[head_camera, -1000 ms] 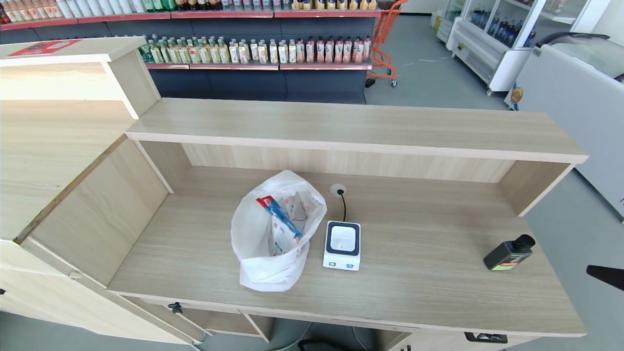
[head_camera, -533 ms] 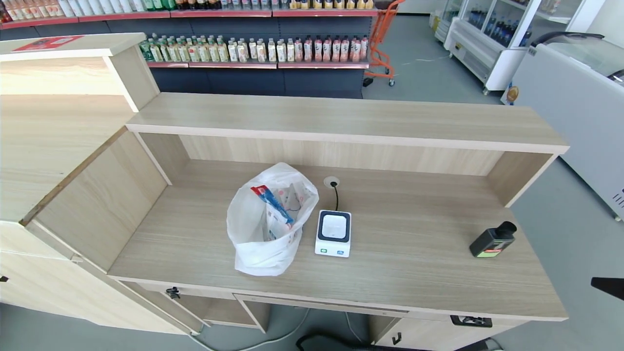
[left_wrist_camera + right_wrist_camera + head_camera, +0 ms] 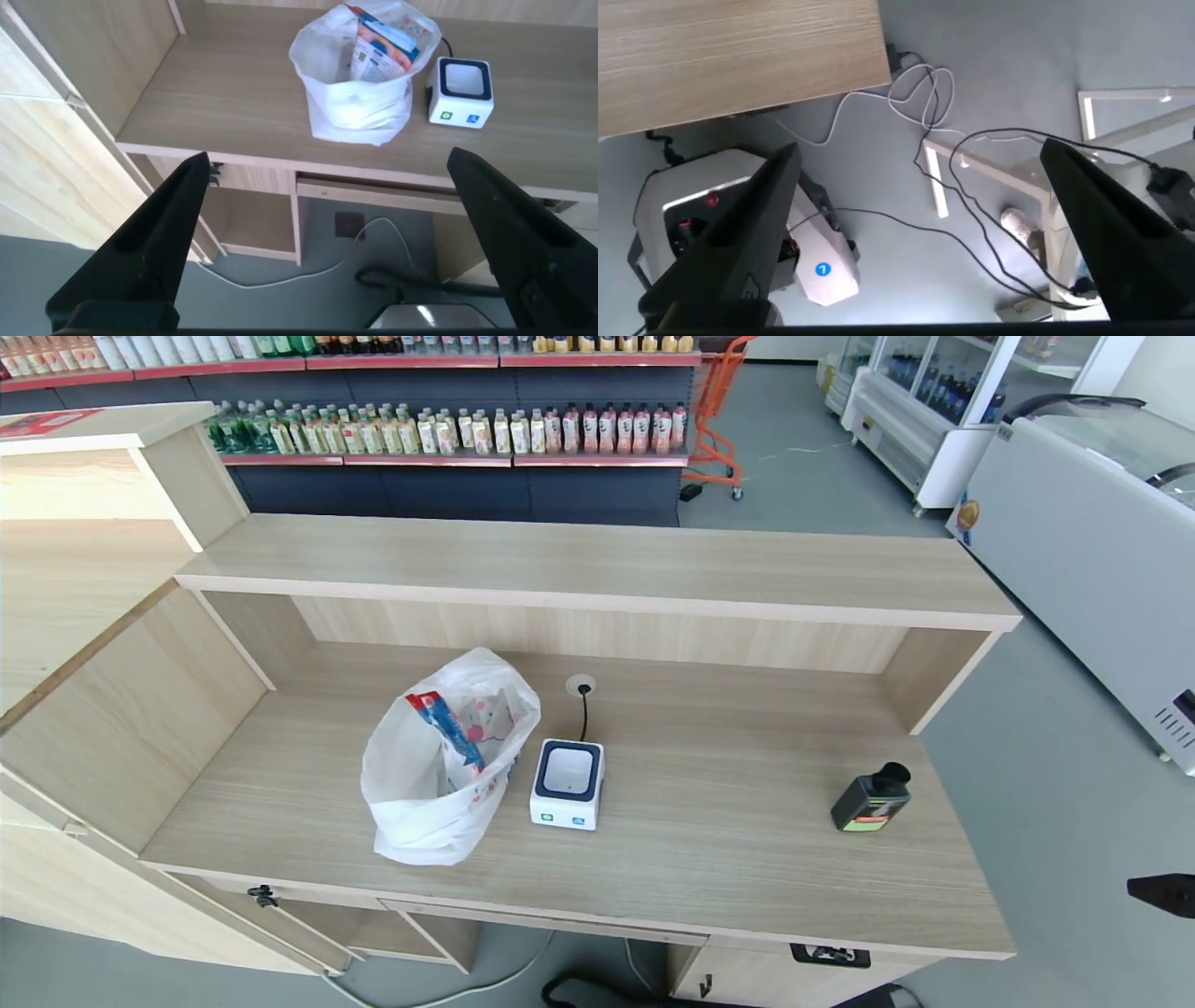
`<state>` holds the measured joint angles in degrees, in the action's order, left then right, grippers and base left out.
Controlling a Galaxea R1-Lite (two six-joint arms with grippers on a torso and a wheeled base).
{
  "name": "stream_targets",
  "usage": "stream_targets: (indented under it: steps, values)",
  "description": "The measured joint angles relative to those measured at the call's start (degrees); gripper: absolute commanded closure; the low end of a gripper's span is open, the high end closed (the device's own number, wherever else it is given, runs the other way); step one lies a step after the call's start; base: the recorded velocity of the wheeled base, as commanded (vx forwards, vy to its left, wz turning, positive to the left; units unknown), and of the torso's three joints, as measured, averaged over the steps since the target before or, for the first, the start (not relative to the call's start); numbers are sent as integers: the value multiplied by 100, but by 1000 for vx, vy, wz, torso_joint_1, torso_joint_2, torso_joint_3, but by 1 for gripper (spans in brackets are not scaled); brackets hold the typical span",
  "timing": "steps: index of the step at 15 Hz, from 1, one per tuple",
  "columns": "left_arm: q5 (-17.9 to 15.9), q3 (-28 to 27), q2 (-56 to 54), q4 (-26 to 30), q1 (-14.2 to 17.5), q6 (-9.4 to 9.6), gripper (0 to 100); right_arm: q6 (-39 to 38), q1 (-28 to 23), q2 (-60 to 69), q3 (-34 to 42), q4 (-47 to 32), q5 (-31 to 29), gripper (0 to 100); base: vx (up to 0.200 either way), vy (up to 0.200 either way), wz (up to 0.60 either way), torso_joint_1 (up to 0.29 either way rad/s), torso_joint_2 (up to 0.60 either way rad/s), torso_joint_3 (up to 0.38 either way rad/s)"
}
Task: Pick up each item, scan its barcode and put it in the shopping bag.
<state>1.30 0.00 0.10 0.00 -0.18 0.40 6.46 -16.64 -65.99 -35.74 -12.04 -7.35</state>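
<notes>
Shop checkout area: pale wood counter, stocked shelving, grey floor.
The counter [image 3: 709, 859] has a wood-grain worktop, with a raised ledge [image 3: 597, 565] along its far edge at 12 o'clock and a slanted side panel [image 3: 112, 709] closing it off at 9 o'clock. Beyond the ledge, at 11 to 12 o'clock, dark shelving [image 3: 448, 485] with red edge strips carries rows of bottles [image 3: 448, 429]. An orange trolley [image 3: 714, 420] stands at the shelving's end, at 1 o'clock. A glass-door cooler [image 3: 924, 392] and a white chest freezer [image 3: 1083, 523] stand at 2 o'clock. The floor [image 3: 822, 476] is smooth grey; loose cables [image 3: 971, 187] lie on it below the counter. Lighting is bright and even.
</notes>
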Motion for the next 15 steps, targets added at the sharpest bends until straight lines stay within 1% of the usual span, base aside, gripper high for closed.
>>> stream_targets:
  steps: [4,7,9,12,14,15]
  values:
    - [0,-2,0,0,0,-13,0,864,-111,-538,-227,118,0,0,0,0,0,0,0,0]
    - [0,-2,0,0,5,-13,0,1576,-141,-1139,-389,646,18,0,0,0,0,0,0,0]
    - [0,-2,0,0,-2,-16,0,2433,-141,-1559,-417,1048,76,0,0,0,0,0,0,0]
    - [0,-2,0,0,0,-16,0,3807,-146,-1998,-406,1313,503,0,0,0,0,0,0,0]
    - [0,-2,0,0,2,-13,0,4258,-160,-2306,-276,1774,824,0,0,0,0,0,0,0]
    - [0,-2,0,0,2,-16,0,4458,-151,-2521,-190,2088,1175,0,0,0,0,0,0,0]
